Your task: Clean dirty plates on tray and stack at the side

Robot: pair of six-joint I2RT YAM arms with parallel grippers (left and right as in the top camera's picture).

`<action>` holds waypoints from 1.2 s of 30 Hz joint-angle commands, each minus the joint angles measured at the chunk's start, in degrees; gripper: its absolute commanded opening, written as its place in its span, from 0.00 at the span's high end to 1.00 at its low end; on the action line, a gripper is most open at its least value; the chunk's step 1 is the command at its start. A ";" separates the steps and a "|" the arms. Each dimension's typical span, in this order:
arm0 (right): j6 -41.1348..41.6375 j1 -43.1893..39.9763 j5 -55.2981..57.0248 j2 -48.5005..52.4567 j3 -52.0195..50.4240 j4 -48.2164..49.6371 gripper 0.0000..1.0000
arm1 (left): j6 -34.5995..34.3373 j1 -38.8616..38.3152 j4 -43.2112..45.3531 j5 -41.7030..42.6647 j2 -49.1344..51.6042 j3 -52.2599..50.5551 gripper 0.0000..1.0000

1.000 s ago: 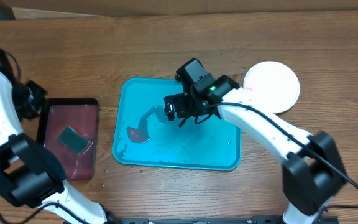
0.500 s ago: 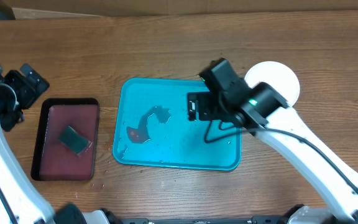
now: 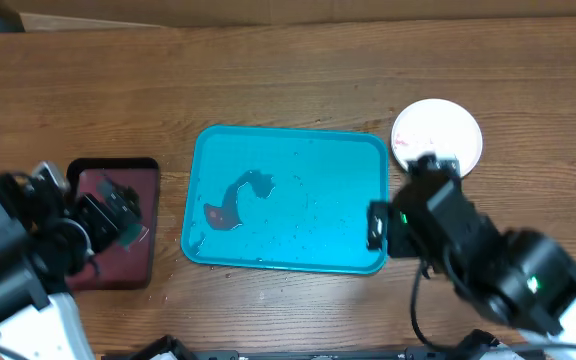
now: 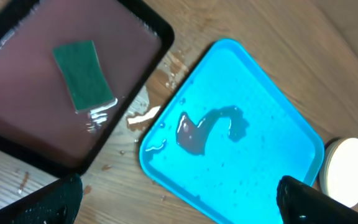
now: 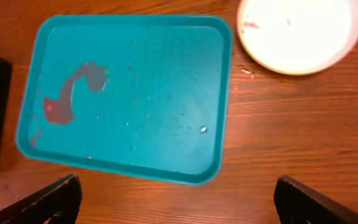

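Observation:
The cyan tray (image 3: pixel 358 160) lies mid-table with no plate on it, only a reddish-brown smear (image 3: pixel 233 200) and water drops. A white plate (image 3: pixel 436 137) rests on the wood to the tray's right, with small red marks near its left rim (image 5: pixel 250 25). My left gripper (image 4: pixel 182 208) hangs open and empty, high above the maroon tray on the left. My right gripper (image 5: pixel 179 208) is also open and empty, above the bare wood just past the cyan tray's right edge.
A dark maroon tray (image 3: pixel 118 162) with a black rim sits left of the cyan one. A green sponge (image 4: pixel 82 74) lies in it. The left arm (image 3: pixel 18 270) covers its near-left part. The right arm (image 3: pixel 498 270) fills the near-right corner.
The left gripper opened, and its arm rose and swung from the far left to the maroon tray. The right arm drew back from over the cyan tray to the near right.

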 commanded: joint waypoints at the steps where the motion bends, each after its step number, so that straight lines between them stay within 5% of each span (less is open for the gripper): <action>1: 4.33 1.55 5.33 -4.11 -6.62 1.36 0.00 | -0.87 -0.02 1.77 1.92 -8.31 -6.84 0.00; 8: 3.91 1.44 5.79 -3.69 -8.52 1.64 0.00 | -6.58 -0.02 2.29 1.92 -11.61 -9.70 0.00; 36: 3.91 1.44 6.62 -2.03 -8.52 -0.31 0.00 | -6.64 -0.02 2.05 1.44 -11.34 -9.70 0.00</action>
